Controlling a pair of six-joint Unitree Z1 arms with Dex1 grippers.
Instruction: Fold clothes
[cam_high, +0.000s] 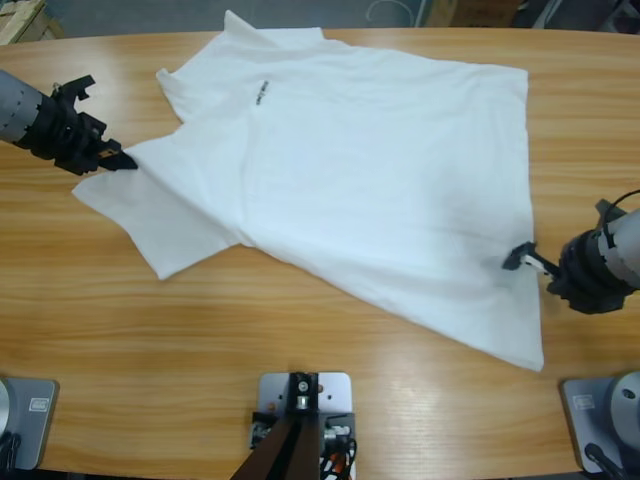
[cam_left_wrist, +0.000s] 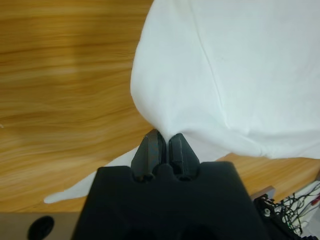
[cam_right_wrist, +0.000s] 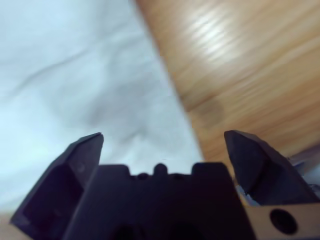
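Across the middle of the table (cam_high: 300, 330) the white T-shirt (cam_high: 380, 180) lies spread flat, its long axis running from collar at upper left to hem at lower right. At the left edge my left gripper (cam_left_wrist: 163, 146) has its jaws pinched shut on the sleeve's edge. At the right edge my right gripper (cam_right_wrist: 162, 142) stands with jaws wide, holding nothing, over the hem-side edge. Judging by this, the cloth lies inward from both jaws.
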